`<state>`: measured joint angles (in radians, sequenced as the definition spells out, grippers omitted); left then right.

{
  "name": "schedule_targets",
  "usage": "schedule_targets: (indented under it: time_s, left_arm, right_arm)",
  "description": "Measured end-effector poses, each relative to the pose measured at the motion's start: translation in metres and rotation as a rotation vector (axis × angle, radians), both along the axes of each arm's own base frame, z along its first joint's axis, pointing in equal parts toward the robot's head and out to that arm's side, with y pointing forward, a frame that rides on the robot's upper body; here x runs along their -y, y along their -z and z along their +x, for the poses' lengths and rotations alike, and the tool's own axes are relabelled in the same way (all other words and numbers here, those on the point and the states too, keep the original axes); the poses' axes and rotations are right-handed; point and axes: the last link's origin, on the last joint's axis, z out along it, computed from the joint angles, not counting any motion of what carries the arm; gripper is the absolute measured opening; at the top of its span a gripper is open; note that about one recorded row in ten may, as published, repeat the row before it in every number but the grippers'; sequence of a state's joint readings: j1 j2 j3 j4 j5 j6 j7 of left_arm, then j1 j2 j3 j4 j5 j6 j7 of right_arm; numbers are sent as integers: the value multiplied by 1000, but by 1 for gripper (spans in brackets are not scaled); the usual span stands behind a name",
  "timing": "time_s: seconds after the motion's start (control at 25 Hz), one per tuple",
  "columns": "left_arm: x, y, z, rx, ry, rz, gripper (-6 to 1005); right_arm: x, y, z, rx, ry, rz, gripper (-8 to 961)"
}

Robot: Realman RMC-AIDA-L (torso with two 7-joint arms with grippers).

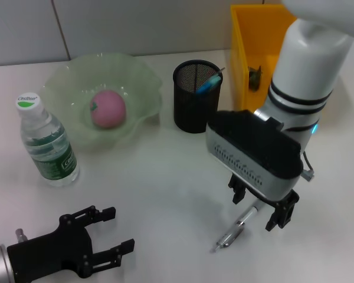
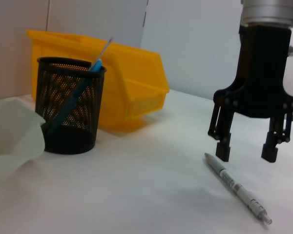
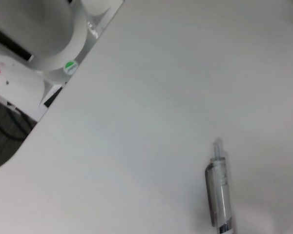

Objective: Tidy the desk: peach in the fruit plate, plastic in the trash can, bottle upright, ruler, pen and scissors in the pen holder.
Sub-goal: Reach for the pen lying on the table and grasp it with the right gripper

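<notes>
A clear pen (image 3: 219,195) lies on the white desk (image 3: 151,97), its narrow tip pointing toward the middle of the picture and its other end cut off at the picture's edge. Past the desk's curved edge stands a white base (image 3: 39,34) bearing a small green sticker (image 3: 70,66).

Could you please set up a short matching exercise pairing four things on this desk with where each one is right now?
Things:
1. peach
2. pen
3. bottle
4. right gripper

Places or states:
A. standing upright left of the fruit plate
B. lying flat on the table
C. open, just above the pen
D. inside the fruit plate

Pairs: 1-D, 2-B, 3-A, 4-C
</notes>
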<state>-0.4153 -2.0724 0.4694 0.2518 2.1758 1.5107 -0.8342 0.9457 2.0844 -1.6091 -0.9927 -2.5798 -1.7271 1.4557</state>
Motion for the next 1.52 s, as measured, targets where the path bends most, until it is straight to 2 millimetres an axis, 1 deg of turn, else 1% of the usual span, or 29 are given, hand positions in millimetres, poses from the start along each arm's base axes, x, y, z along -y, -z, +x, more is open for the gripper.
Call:
schedule_targets:
  time_s: [0.08, 0.28, 0.72, 0.88, 1.36, 1.52]
  left_arm:
    - [1, 0, 1, 9, 7, -1, 785]
    - [-1, -4, 7, 30, 37, -5, 785]
    - [-7, -12, 11, 44, 67, 16, 785]
    - [-9, -16, 13, 59, 78, 29, 785]
    - [-9, -17, 16, 73, 84, 36, 785]
    - [-10, -17, 16, 74, 85, 35, 785]
  right_arm:
    - [2, 5, 1, 18, -26, -15, 726]
    - [7, 12, 0, 22, -44, -40, 726]
    - [7, 16, 0, 21, -57, -39, 727]
    - [7, 19, 3, 28, -68, -39, 727]
    - [7, 27, 7, 29, -90, -39, 553]
    - [7, 27, 8, 28, -92, -36, 514]
